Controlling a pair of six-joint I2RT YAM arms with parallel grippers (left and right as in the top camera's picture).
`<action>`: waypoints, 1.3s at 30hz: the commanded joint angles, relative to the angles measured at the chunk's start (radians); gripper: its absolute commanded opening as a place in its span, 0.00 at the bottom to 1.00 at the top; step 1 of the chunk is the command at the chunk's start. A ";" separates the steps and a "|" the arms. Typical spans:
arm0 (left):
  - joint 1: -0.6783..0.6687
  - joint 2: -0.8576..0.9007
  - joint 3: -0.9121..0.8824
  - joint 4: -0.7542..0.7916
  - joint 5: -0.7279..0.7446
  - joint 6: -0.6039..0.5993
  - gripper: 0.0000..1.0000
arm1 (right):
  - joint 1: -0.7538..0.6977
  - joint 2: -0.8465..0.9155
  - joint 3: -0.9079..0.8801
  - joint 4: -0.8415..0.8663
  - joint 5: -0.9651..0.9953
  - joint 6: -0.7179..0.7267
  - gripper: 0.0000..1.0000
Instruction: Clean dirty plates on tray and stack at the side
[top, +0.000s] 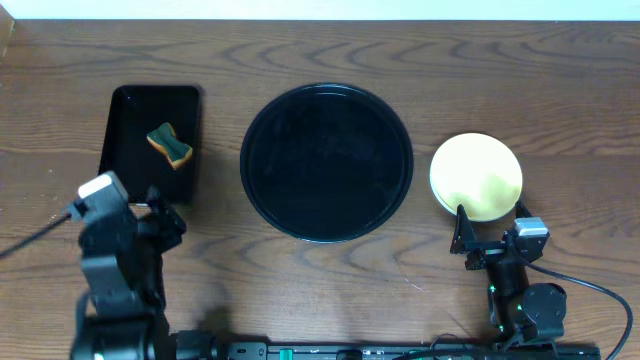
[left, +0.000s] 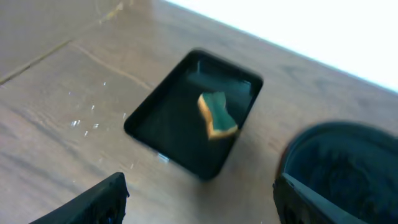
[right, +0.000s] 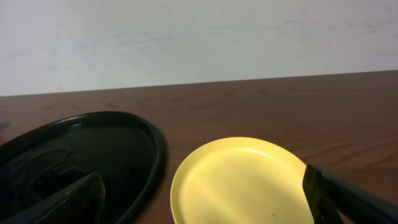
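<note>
My left arm (top: 115, 285) is matt black from end to end, built of blocky links, and carries a pale grey camera housing (top: 100, 190) with a thin black cable (top: 35, 236) running out of it. My right arm (top: 520, 305) is the same black, with a small silver-grey block (top: 530, 230) at the wrist, a green light (top: 492, 290) glowing on its body and a black lead (top: 592, 281) curving off its side. On my left gripper (left: 200, 180) and my right gripper (right: 205, 199) the fingers are plain dark wedges.
</note>
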 joint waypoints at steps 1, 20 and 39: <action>-0.011 -0.111 -0.111 0.086 -0.008 0.018 0.76 | 0.006 -0.007 -0.002 -0.005 0.003 -0.013 0.99; -0.015 -0.515 -0.726 0.695 0.219 0.201 0.76 | 0.006 -0.007 -0.002 -0.005 0.003 -0.013 0.99; -0.021 -0.544 -0.791 0.596 0.219 0.201 0.76 | 0.006 -0.007 -0.002 -0.005 0.003 -0.013 0.99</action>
